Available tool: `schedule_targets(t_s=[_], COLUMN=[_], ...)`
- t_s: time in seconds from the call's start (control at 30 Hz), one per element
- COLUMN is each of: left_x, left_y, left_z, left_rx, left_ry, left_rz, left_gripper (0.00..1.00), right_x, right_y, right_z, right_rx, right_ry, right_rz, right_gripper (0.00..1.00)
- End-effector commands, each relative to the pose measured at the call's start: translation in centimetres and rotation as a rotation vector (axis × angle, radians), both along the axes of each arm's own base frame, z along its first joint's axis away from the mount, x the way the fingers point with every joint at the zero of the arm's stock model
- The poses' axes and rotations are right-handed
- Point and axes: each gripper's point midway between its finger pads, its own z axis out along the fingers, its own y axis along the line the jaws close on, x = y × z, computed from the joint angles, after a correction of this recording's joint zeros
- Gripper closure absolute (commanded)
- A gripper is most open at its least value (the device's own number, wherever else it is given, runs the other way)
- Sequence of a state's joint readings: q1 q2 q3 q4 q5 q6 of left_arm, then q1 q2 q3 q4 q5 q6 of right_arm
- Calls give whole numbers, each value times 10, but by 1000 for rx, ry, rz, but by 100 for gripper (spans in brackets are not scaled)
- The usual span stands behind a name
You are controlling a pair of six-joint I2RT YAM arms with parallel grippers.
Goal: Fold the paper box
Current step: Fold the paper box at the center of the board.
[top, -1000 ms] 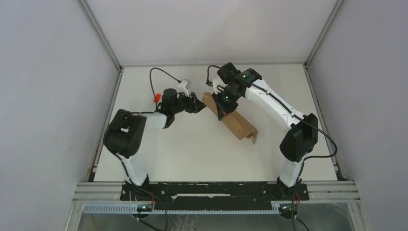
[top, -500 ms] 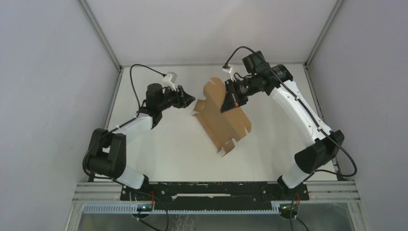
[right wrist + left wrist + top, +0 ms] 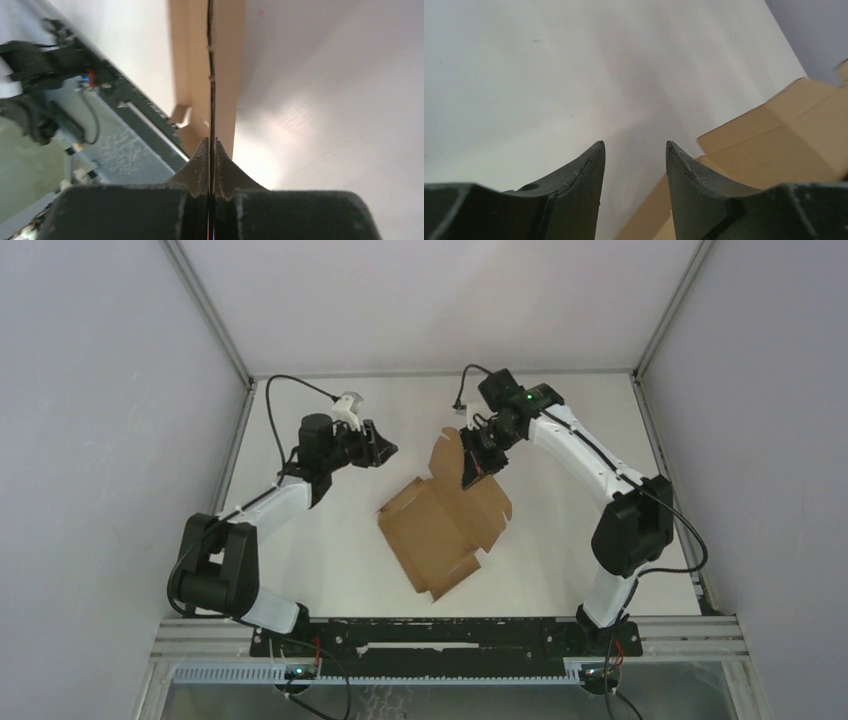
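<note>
Step in hand: this looks like laying the opened sheet out so that folding can begin; no panel stands upright yet.

Right gripper (image 3: 476,465): clamped on the far edge of the paper box (image 3: 440,530). The right wrist view shows the fingers pressed together on thin cardboard seen edge-on.

Left gripper (image 3: 388,448): jaws parted with nothing between them, hovering to the left of the sheet's far corner and apart from it.

Where the box is: mid-table (image 3: 330,540), between the two arms, with the far edge raised in the right gripper. Whether the near edge rests on the table is hard to tell from above.

How the box looks: plain brown cardboard, a die-cut sheet opened out, with faint crease lines across it. Short flaps and notches line its near and right edges, and a rounded tab sits at the far end.

Doing it well: lower the sheet until it lies flat before releasing it. Bring the free left gripper to a side flap close to its crease, and fold along the scored line rather than across a panel.

Care: the thin flaps will likely bend or tear if pulled by their tips.
</note>
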State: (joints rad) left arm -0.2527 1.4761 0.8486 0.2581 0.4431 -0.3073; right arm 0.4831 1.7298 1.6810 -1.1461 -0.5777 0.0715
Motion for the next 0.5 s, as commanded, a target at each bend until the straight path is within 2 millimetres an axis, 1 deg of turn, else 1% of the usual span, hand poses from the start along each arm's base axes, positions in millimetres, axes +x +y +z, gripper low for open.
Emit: schedule_targets(t_s=[0.0,0.07,0.17,0.3,0.47], left_x=[6,4,3,-1,-8], left_y=[7,7,7,9,8], left_z=[-11,-18,-29,-41,-62], left_rx=[38,37,41,53,72], left_ry=[-10,5,30,64,134], left_rz=[15,15,19,25,34], left_gripper=[47,47,47,47,48], right_x=[19,22,27,30,34], right_y=[-15,-21,-26,-27,-26], right_z=[-47,-67,-82,-87,-86], right_rx=[-261,-347,-429,-481,-489], right_ry=[-89,-95,-114,-155,-178], right_rz=[-2,-3,-16,-15,-24], right_gripper=[100,100,100,100,100])
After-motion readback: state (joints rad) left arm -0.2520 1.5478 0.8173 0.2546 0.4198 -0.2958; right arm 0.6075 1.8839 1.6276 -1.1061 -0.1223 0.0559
